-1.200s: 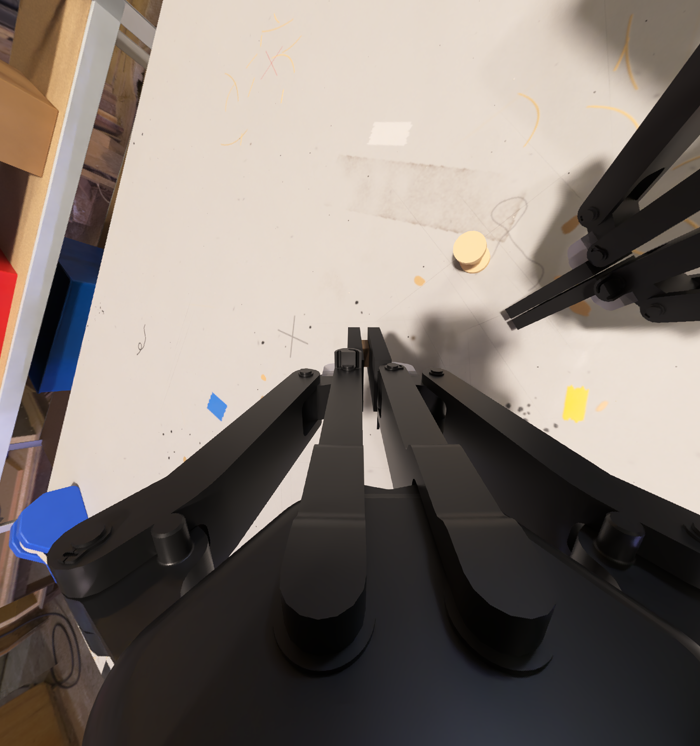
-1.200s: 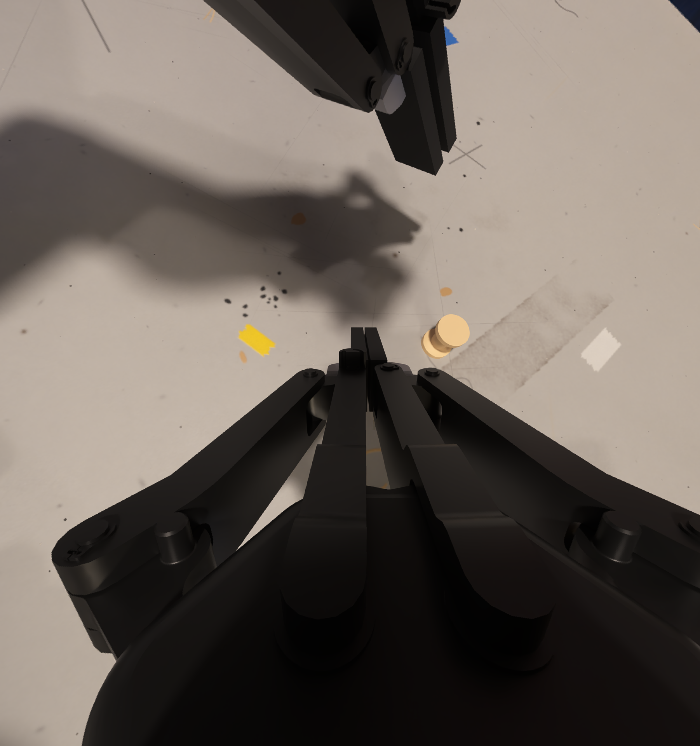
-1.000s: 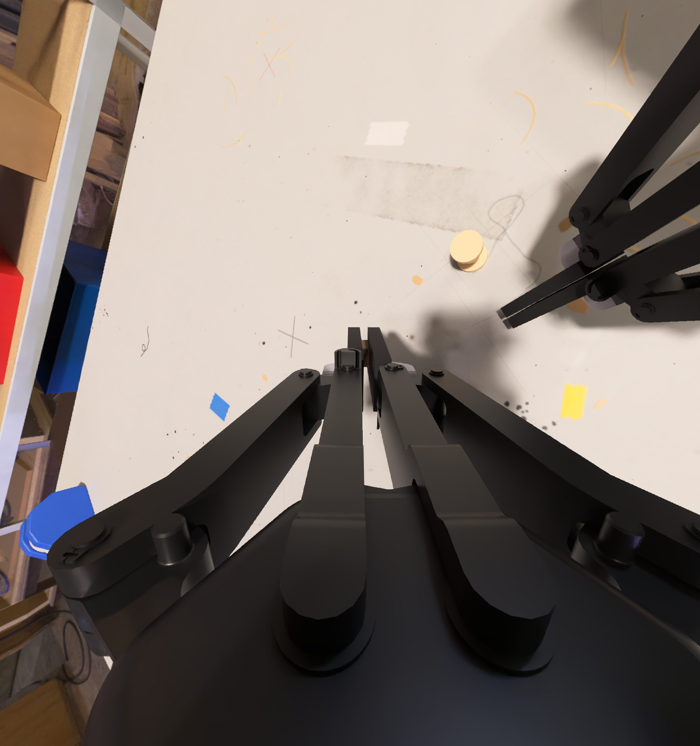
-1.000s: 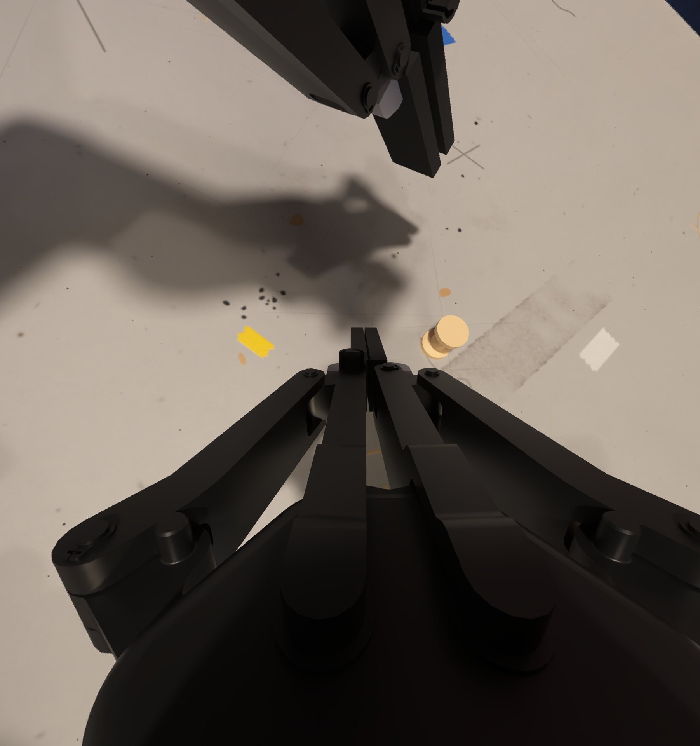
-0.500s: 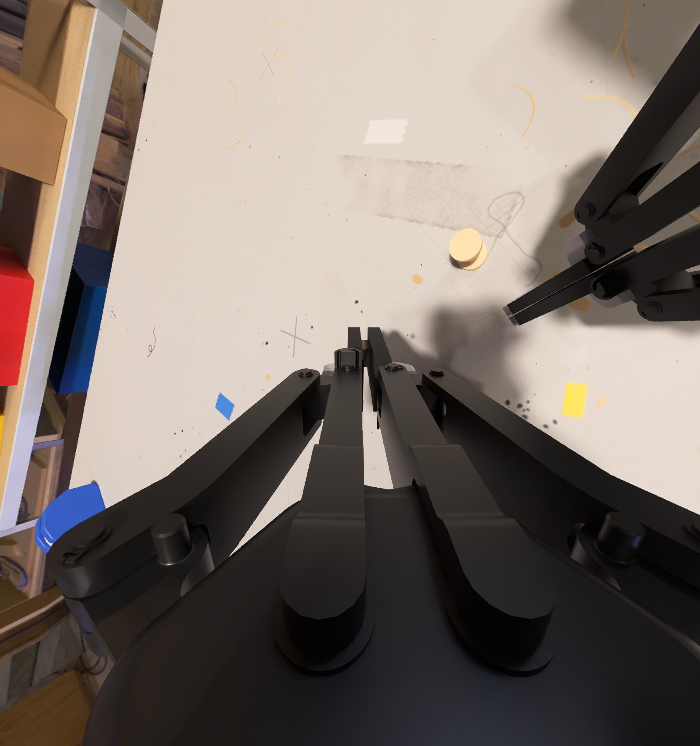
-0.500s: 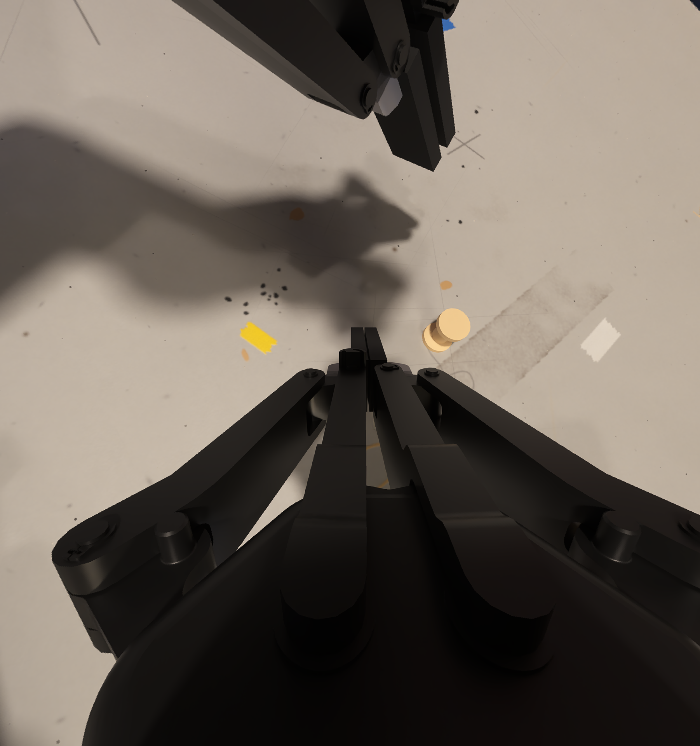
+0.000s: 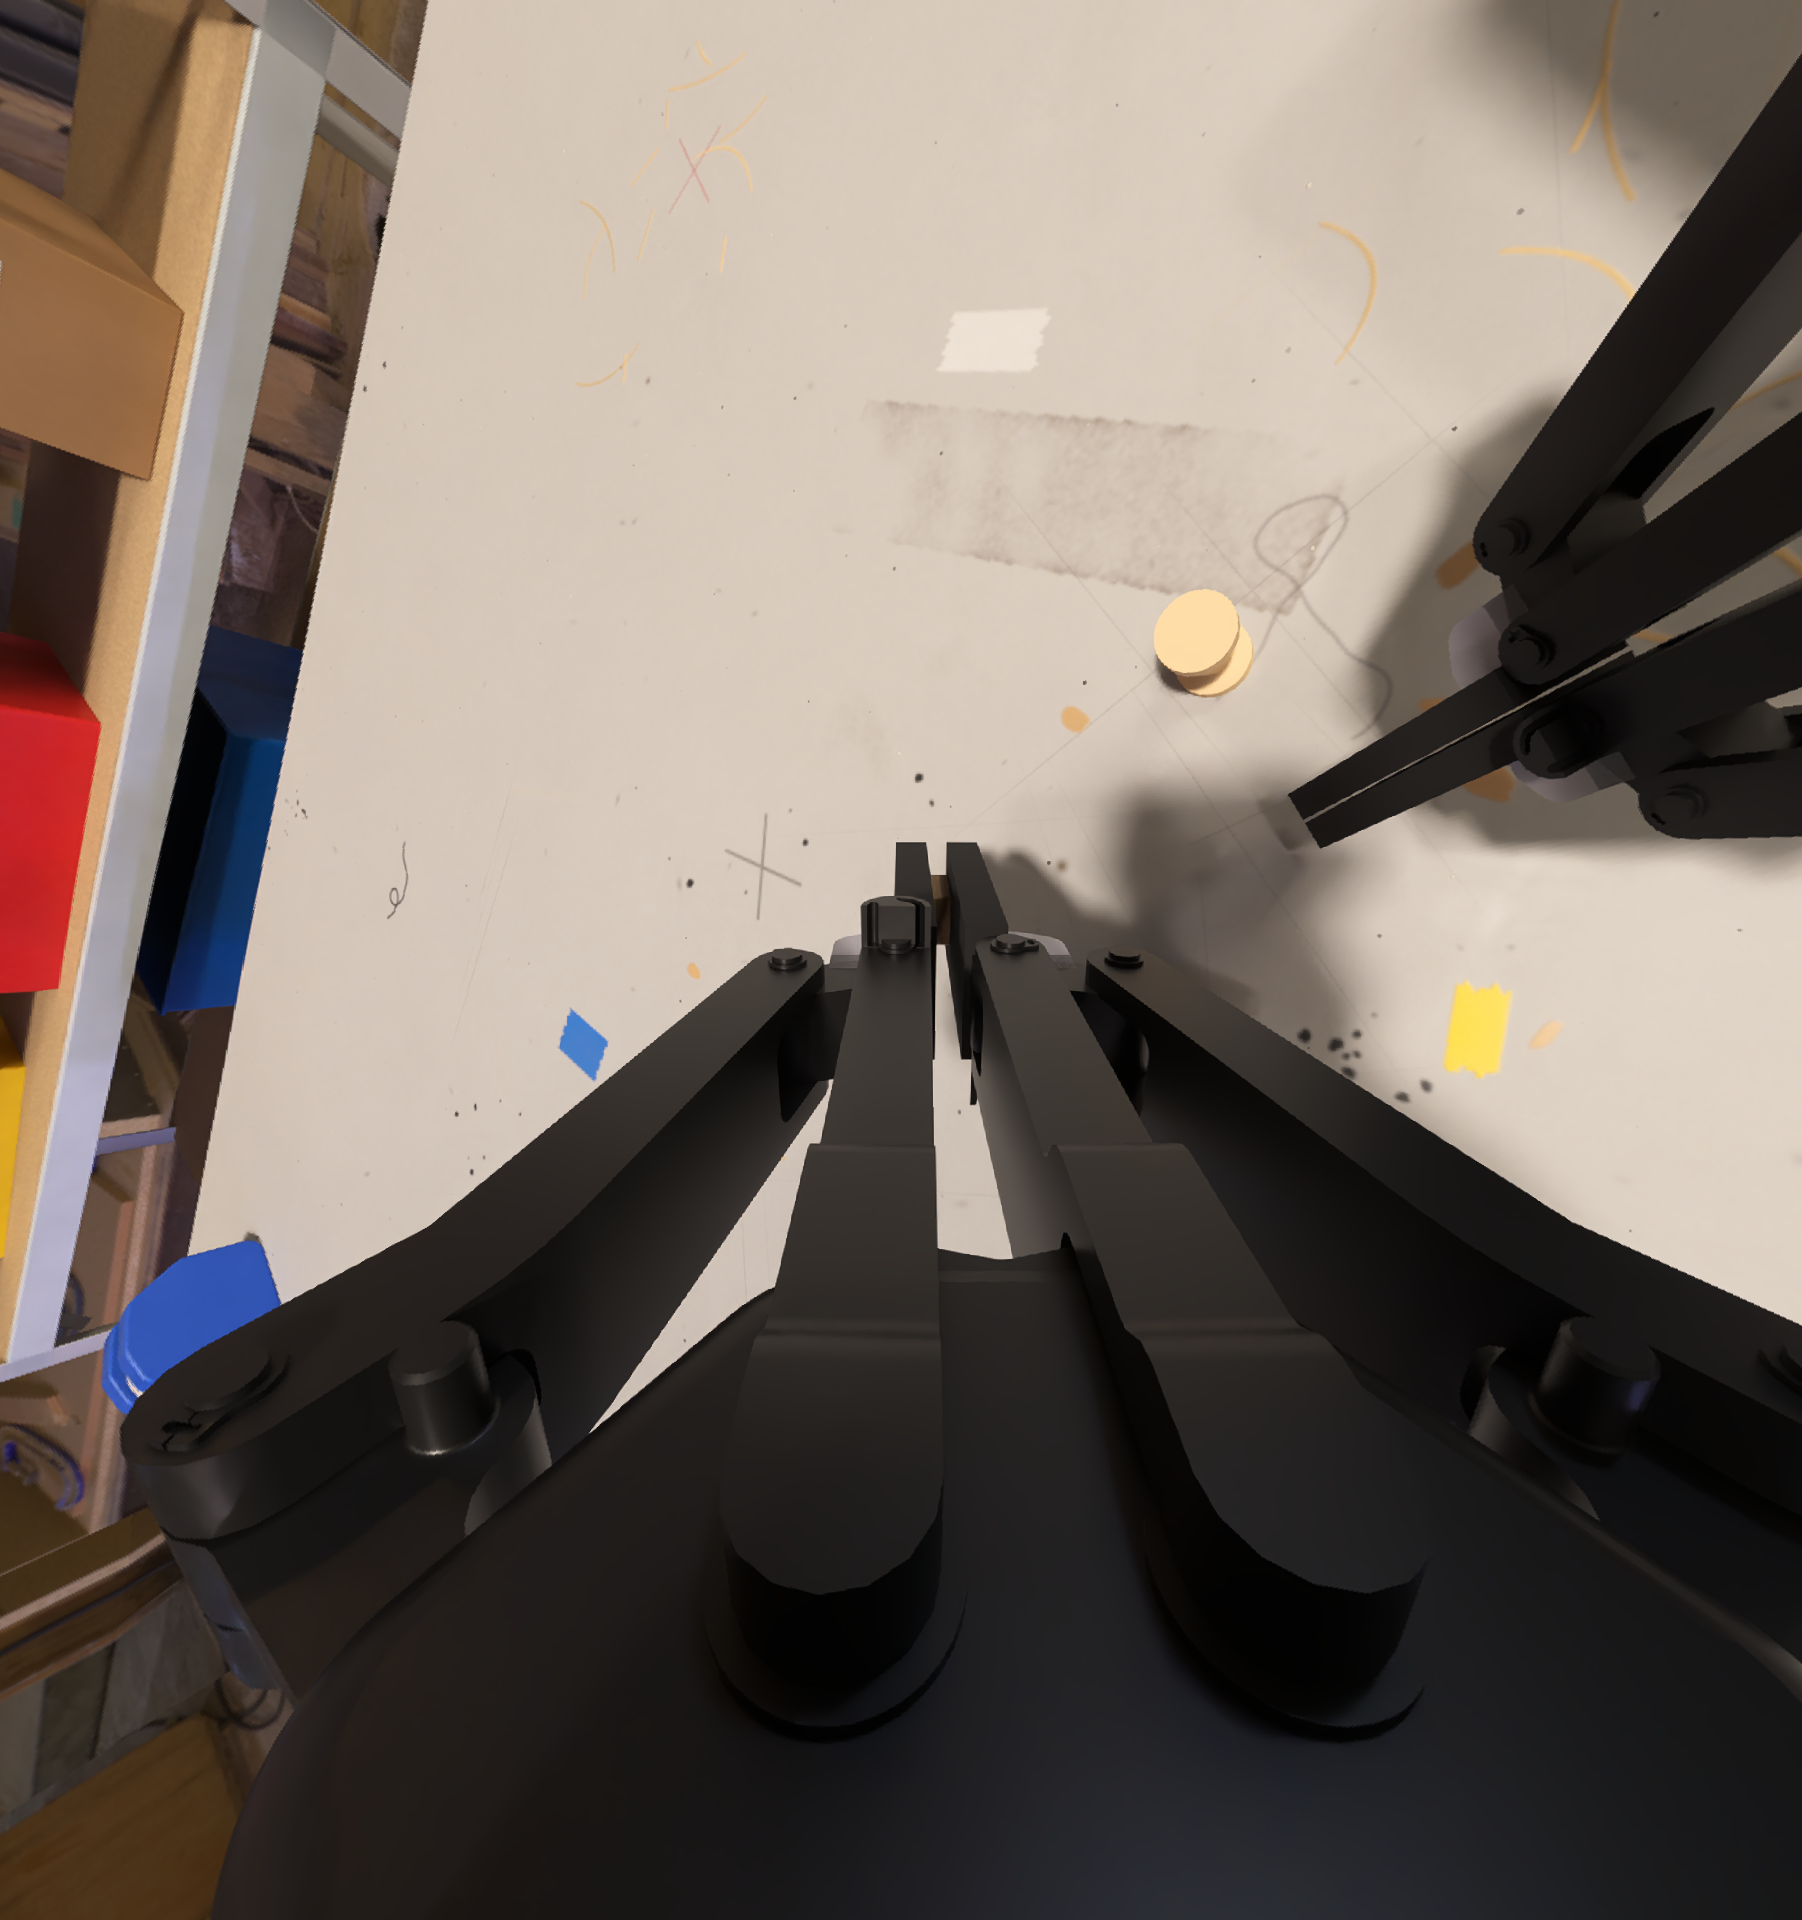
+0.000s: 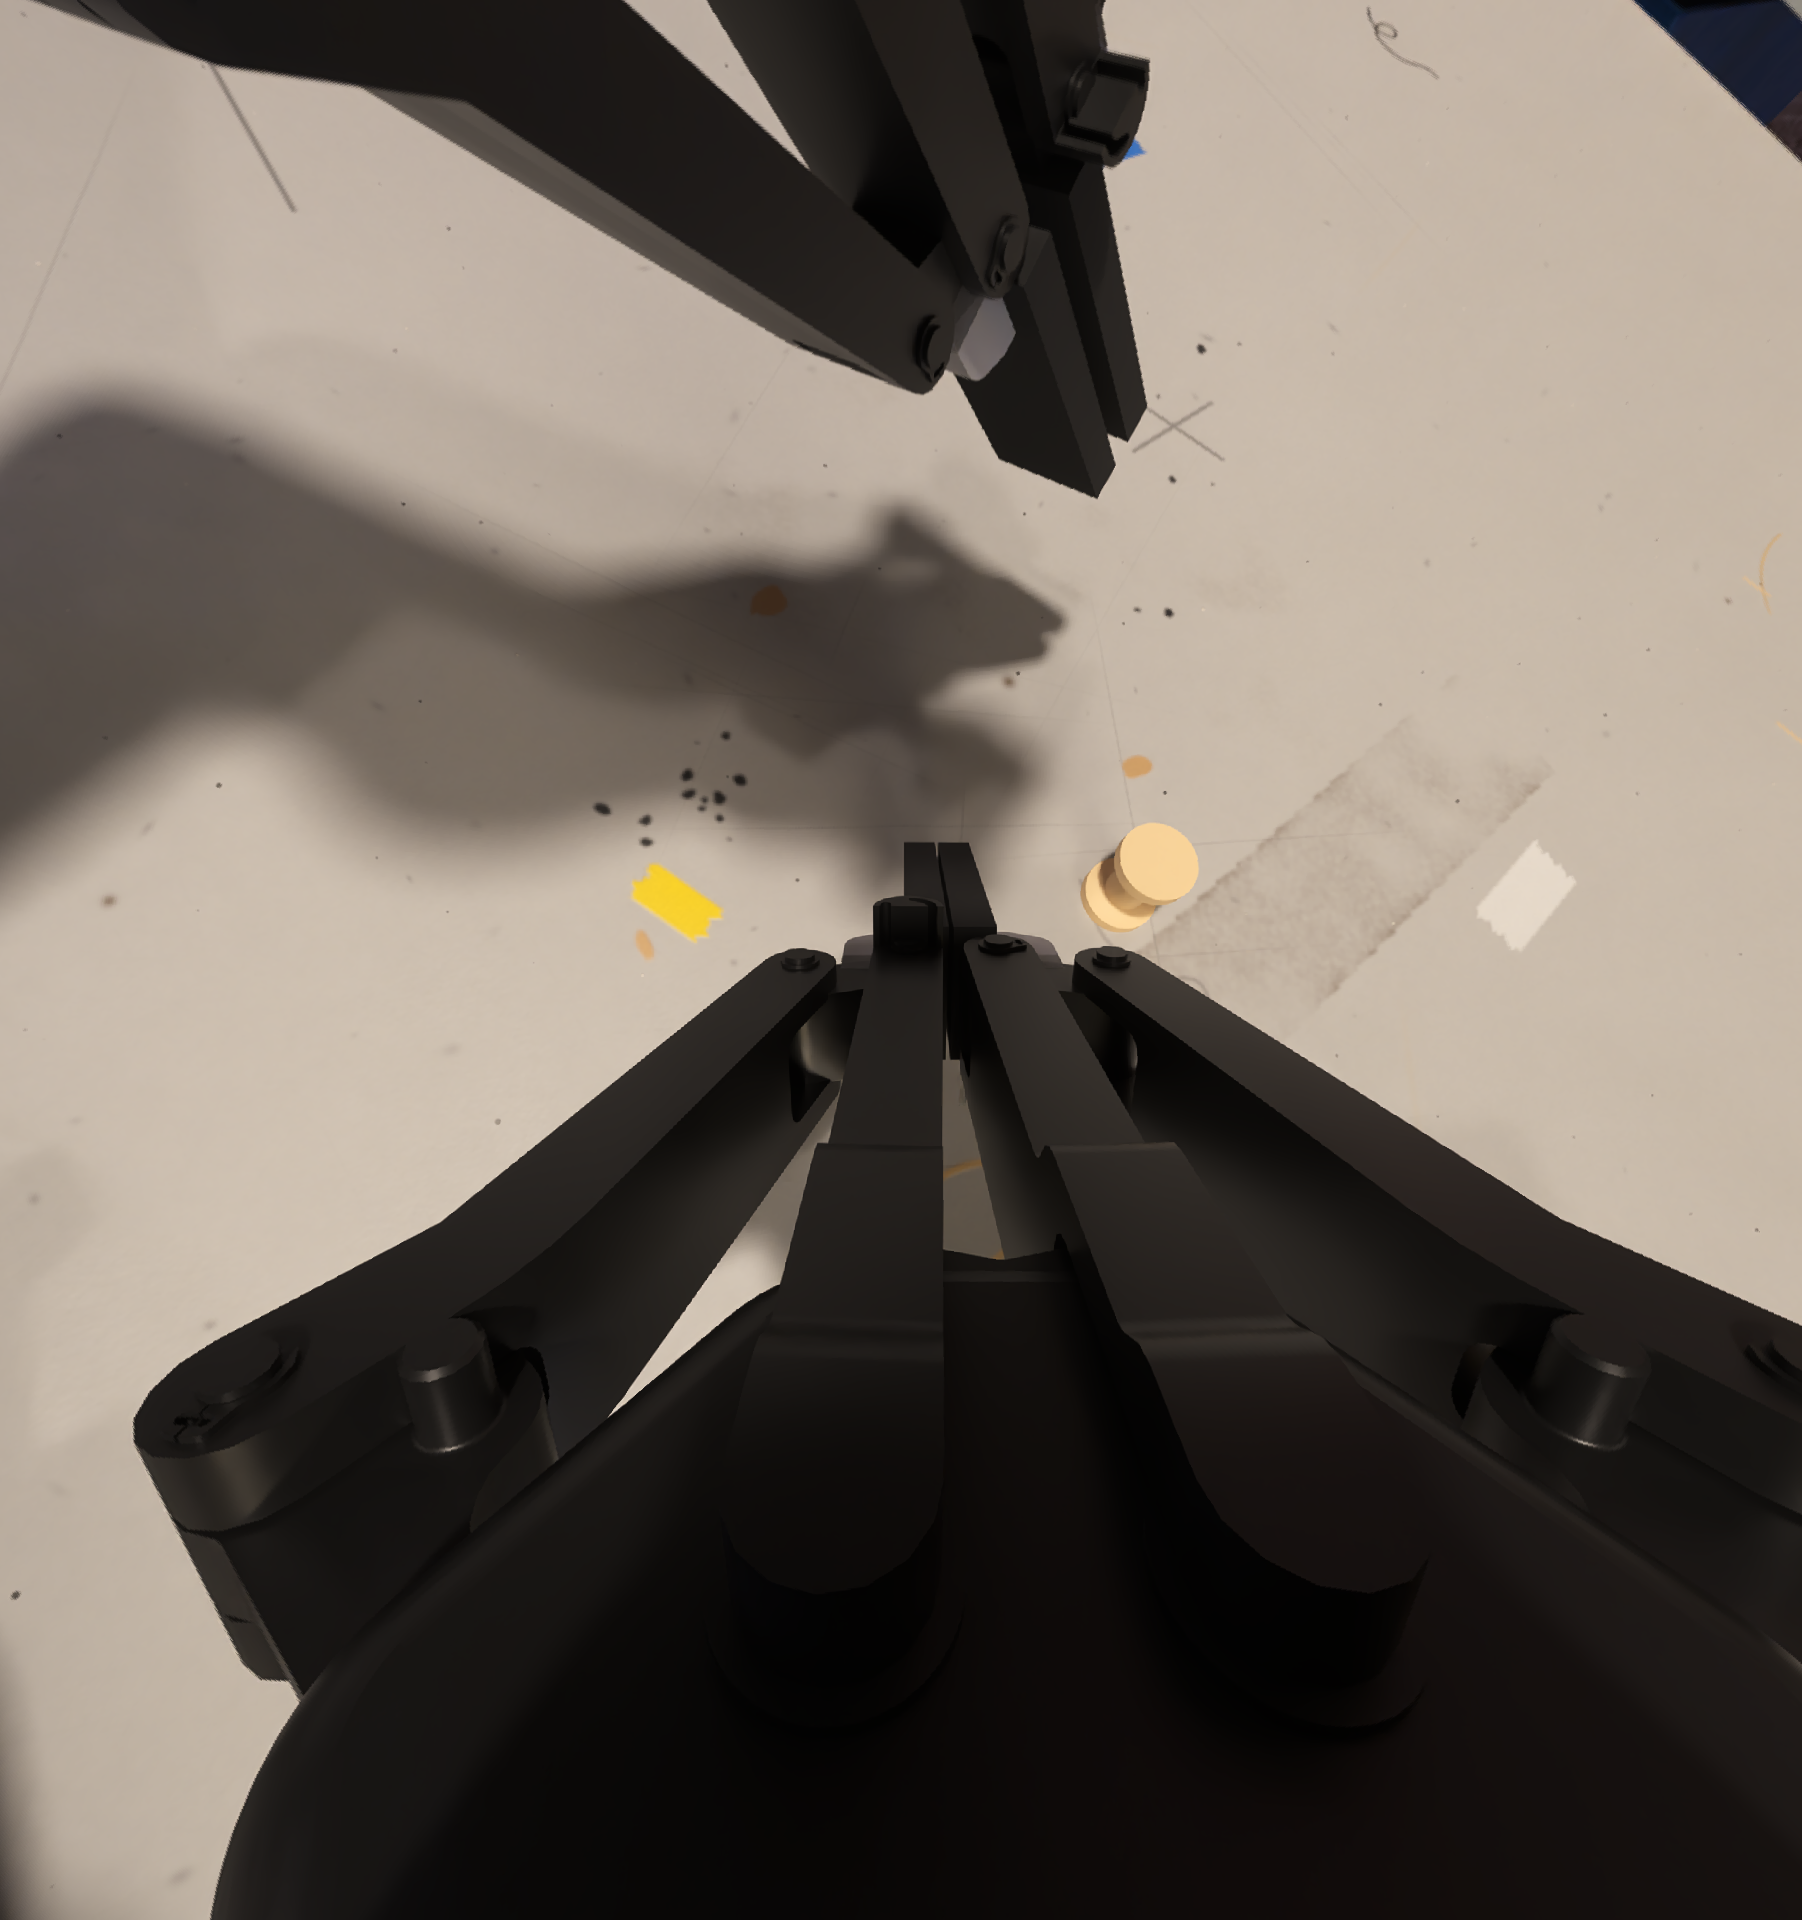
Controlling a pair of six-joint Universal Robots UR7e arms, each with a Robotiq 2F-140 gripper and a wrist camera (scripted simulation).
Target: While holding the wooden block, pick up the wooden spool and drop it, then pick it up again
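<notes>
Here, the left gripper pinches a small brown wooden block while the right gripper, fingers pressed together and empty, must open over the pale round wooden spool mid-table.

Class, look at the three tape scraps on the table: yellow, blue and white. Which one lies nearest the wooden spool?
The white tape scrap, just beyond the grey smudge from the wooden spool. The yellow scrap lies farther, the blue scrap farthest.

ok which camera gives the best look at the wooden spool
The right wrist view: the wooden spool sits near, showing both flanges and the neck, standing on the table. The left wrist view shows it farther off, mostly its top disc.
</notes>
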